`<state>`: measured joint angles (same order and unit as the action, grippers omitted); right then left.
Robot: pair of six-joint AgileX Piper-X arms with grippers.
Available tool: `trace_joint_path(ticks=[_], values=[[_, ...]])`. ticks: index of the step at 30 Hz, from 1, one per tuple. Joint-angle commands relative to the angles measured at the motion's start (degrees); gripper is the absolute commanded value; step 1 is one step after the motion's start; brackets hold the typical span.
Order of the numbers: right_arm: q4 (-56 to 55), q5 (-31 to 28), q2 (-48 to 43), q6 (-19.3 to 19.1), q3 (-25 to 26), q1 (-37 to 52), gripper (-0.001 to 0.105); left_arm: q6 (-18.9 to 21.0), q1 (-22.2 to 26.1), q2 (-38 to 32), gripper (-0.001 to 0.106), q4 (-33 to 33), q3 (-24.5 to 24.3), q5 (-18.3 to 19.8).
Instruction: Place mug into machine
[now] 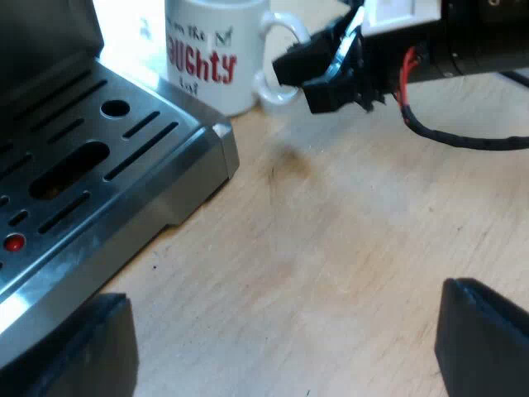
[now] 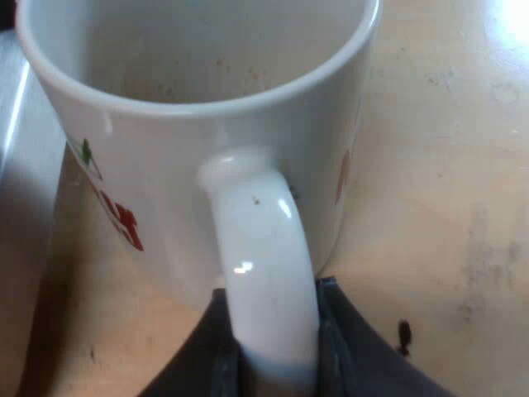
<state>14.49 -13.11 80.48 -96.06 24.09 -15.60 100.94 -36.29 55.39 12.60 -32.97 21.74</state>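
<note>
Your right gripper (image 2: 274, 364): jaws clamped on the handle (image 2: 263, 256) of the mug (image 2: 165, 178). Mug: upright on the table (image 1: 355, 240), long axis vertical, mouth up, handle toward that gripper. Just beside it: corner of the drip tray (image 1: 99, 157) of the espresso machine (image 1: 45, 37). Your left gripper (image 1: 285, 347): jaws wide apart, low over the table by the tray.

Bare surface (image 1: 347, 248) lies open between left hand (image 1: 285, 339), fingers wide apart, and mug (image 1: 211, 62): free passage. Tray (image 1: 91, 165) edge rises as a metal step, its corner just beside mug. Handle side is blocked: right hand (image 1: 302, 76) pinches the handle, arm stretching across beyond.
</note>
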Motion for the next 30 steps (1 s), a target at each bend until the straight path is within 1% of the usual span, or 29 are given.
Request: trace_joint_path(ticks=[1,3,5,8,12,15,20,22,23,26,27,30], values=[[-2.33,0.08,-3.03,-1.19,0.45,-0.08,0.000,0.82,-0.21,-0.70,0.086,-0.64,-0.22,-0.09],[-4.80,0.08,-5.89,-3.19,0.45,-0.08,0.000,0.82,-0.21,-2.11,0.086,-0.35,-0.22,-0.09],[-6.27,0.08,-8.16,-3.91,0.45,-0.08,0.000,0.82,-0.21,-3.40,0.086,-0.37,-0.22,-0.09],[-9.03,0.08,-11.63,-6.32,0.45,-0.08,0.000,0.82,-0.21,-5.89,0.086,-0.23,-0.22,-0.09],[-11.57,0.47,-15.47,-6.86,0.45,-0.08,0.000,0.82,-0.21,-9.13,0.086,-0.05,-0.22,-0.09],[-13.53,0.45,-18.89,-8.24,0.45,-0.08,0.000,0.82,-0.21,-11.87,0.086,-0.05,-0.22,-0.09],[-18.46,0.79,-26.25,-8.38,0.45,-0.08,0.000,0.82,-0.21,-16.36,0.086,-0.05,-0.22,-0.09],[-20.46,2.28,-28.67,-9.55,0.45,-0.08,0.000,0.82,-0.21,-17.74,0.086,-0.05,-0.22,-0.60],[-22.14,3.76,-30.47,-11.06,0.45,-0.32,0.000,0.82,-0.21,-18.81,0.086,-0.05,-0.22,-0.85],[-25.16,4.30,-35.04,-14.46,0.45,-2.52,0.000,0.82,-0.21,-20.98,0.086,0.53,-0.22,-3.11],[-25.60,4.30,-36.46,-14.75,0.45,-3.75,0.000,0.95,-0.21,-21.76,0.086,1.26,-0.22,-4.40],[-25.87,4.30,-39.33,-14.75,0.45,-7.09,0.000,2.39,-0.21,-23.14,0.086,3.15,-0.22,-5.25]])
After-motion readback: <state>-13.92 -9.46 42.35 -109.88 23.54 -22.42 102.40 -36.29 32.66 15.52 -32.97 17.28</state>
